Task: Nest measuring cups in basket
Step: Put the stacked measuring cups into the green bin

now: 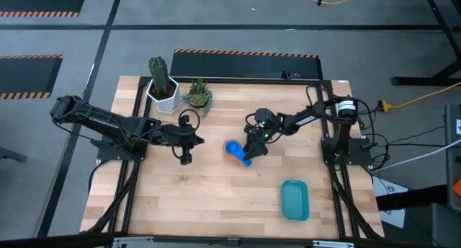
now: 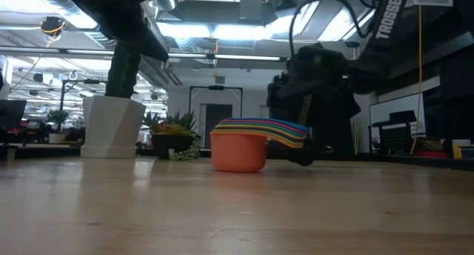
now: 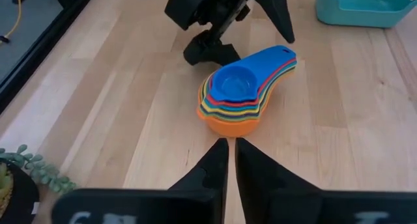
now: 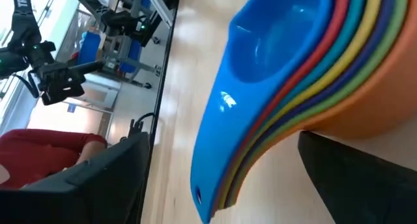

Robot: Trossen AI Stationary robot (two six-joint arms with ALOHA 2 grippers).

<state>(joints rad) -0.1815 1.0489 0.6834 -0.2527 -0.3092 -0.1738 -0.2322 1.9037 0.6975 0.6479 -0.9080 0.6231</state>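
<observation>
While nested on wood, measuring cups (image 3: pixel 242 97) between open right tool (image 1: pixel 252 151) fingers.

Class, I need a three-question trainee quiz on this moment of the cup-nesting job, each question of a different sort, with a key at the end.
1. True or false: the measuring cups already sit nested in one stack on the table.
2. Multiple choice: where is the teal basket? A) under the stack; B) apart from the stack, empty, nearer the right arm's side; C) beside the white plant pot.
3. Short answer: which gripper has its open fingers either side of the stacked handles, and what is the other doing?

Key
1. True; blue is on top, orange at the bottom.
2. B.
3. The right gripper; the left gripper is shut and hangs clear of the stack.
</observation>
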